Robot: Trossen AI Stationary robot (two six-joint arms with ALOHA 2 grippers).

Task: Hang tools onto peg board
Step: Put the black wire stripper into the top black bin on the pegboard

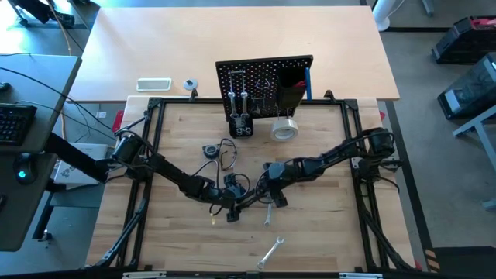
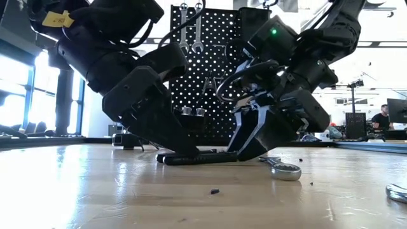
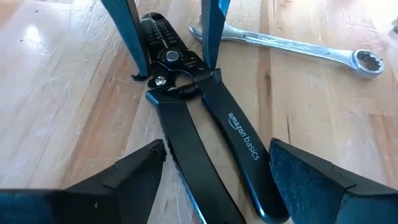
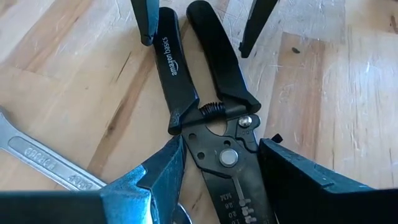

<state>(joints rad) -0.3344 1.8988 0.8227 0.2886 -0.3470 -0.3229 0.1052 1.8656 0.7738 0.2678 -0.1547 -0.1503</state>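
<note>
1. Now both grippers straddle the black-handled flat steel pliers (image 3: 205, 124) lying mid-table: left gripper (image 3: 217, 168) over the handles, right gripper (image 4: 221, 168) over the head, jaws apart.
2. Pickup step; next, one must close, lift, carry to the far black perforated peg board (image 1: 265, 85).

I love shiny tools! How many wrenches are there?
4. A left wrench and a right wrench hang on the peg board; a third wrench lies beside the pliers; a fourth wrench lies near the front of the table. More may be hidden.
</note>
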